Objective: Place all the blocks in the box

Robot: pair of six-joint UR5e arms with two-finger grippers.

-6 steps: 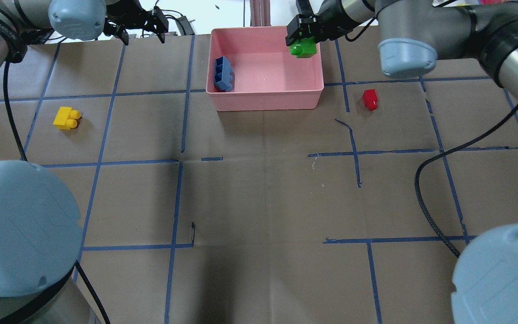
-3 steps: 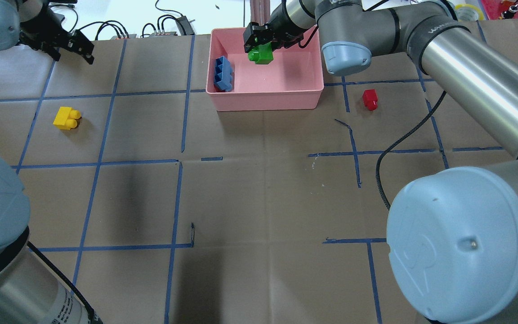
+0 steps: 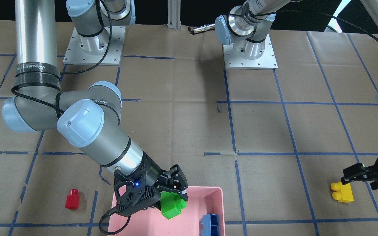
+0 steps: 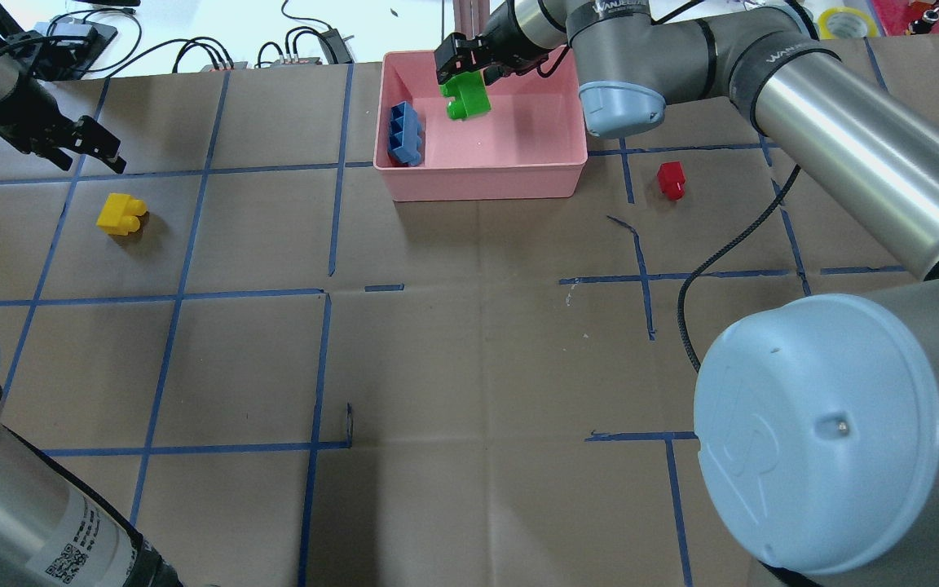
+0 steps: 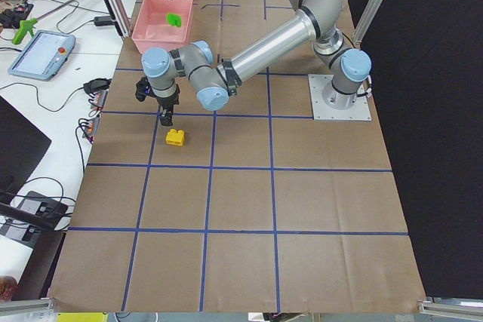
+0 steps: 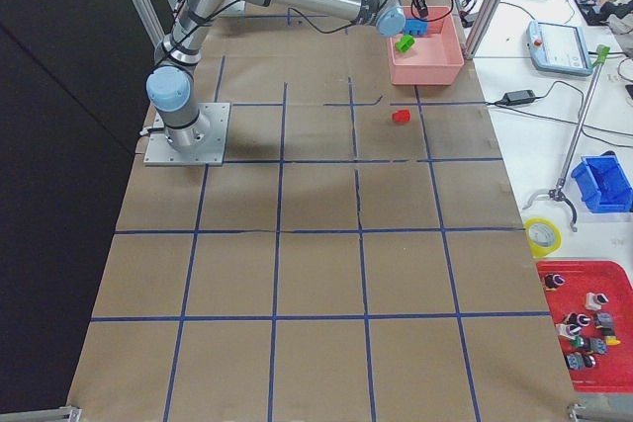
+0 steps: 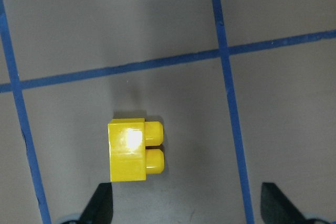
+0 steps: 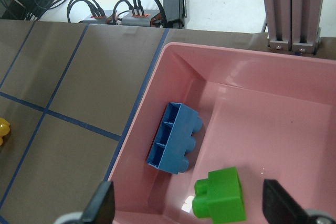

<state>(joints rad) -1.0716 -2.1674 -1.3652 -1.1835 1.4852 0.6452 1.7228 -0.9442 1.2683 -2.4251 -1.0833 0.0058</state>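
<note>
Brown paper marked off with blue tape lines covers the tabletop, and the work sits along its far side.

The right claw hangs over the box with its fingers spread wide. The green block lies just under them, touching neither finger and well inside the pink walls. Whether it rests on the floor of the box or is a little above it, I cannot tell. The blue block is beside it in the box, tipped on its side against the wall on the robot's left.

The left claw is also spread wide and holds nothing. It hovers above the yellow block, which lies on its side on the paper ahead of the fingertips, well apart from the box. The red block stands alone on the tabletop near the box's right wall, with no claw over it.

I would put the task at about halfway: blue is in and green looks as good as in, while yellow and red are both out on the paper. The left claw seems set to take the yellow one, and red would fall to the right arm, being the nearer.
</note>
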